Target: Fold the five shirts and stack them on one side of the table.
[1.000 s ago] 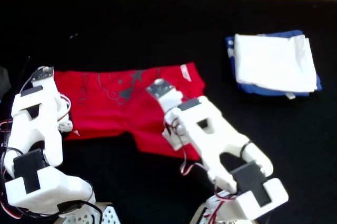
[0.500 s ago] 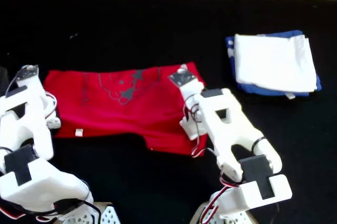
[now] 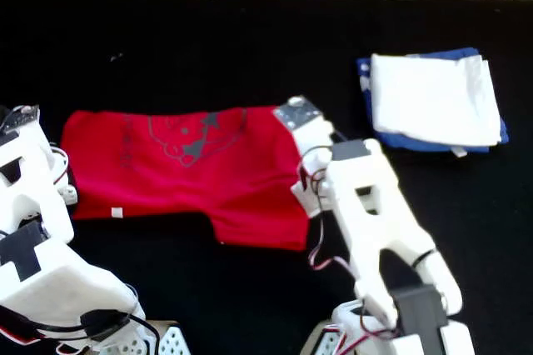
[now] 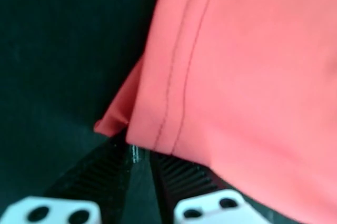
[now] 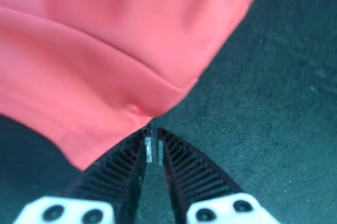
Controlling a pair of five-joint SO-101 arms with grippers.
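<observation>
Left gripper (image 4: 138, 149): pinching hem of red fabric shirt (image 3: 191, 176).
Right gripper (image 5: 152, 137): pressed together on its opposite edge.
Room: shirt mid black table (image 3: 208, 47).

Red shirt (image 3: 191, 172) flat ctr; folded white shirt (image 3: 433, 97) atop blue shirt (image 3: 364, 92).

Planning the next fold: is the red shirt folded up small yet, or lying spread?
Partly folded: the red shirt lies as a wide strip, far broader than the folded white shirt.
</observation>
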